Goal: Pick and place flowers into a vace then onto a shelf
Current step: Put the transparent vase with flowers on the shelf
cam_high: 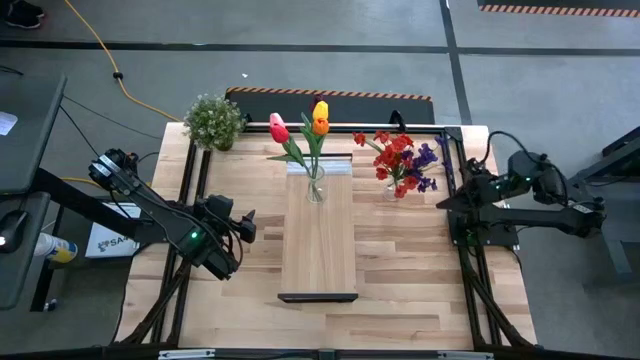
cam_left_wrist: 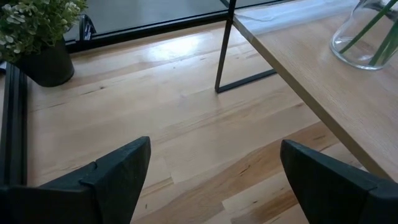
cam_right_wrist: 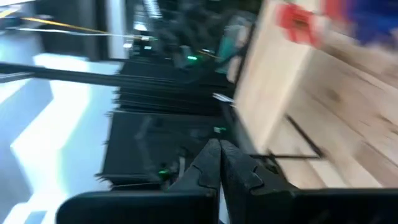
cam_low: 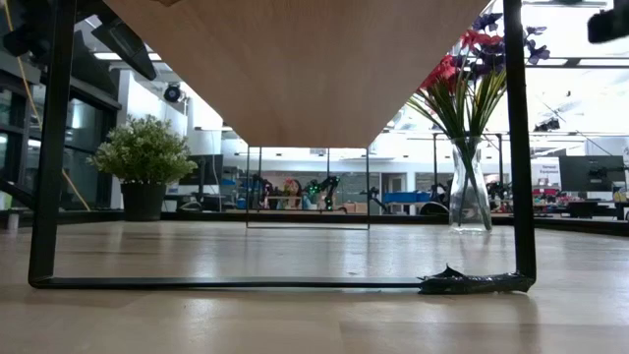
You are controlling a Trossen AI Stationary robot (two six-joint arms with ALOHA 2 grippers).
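Tulips in their vase on the shelf, both arms clear of it.

The tabletop (cam_high: 400, 270) carries the shelf (cam_high: 318, 240); at its far end a glass vase (cam_high: 315, 188) holds the tulips (cam_high: 300, 128). A second vase of red and purple sprays (cam_high: 403, 160) stands just beside the shelf. The left gripper (cam_left_wrist: 211, 177) hovers beside the shelf, fingers wide apart and empty; the right gripper (cam_right_wrist: 221, 163), fingers together, moves high above the table's right edge.

Butcher-block worktop (cam_high: 400, 260) carries the shelf (cam_high: 318, 235) on black brackets down its middle, a glass vase of tulips (cam_high: 315, 185) standing on the shelf's far end, a second vase of red and purple sprays (cam_high: 395, 185) on the worktop just right of the shelf, a potted plant (cam_high: 214, 122) at the far-left corner.
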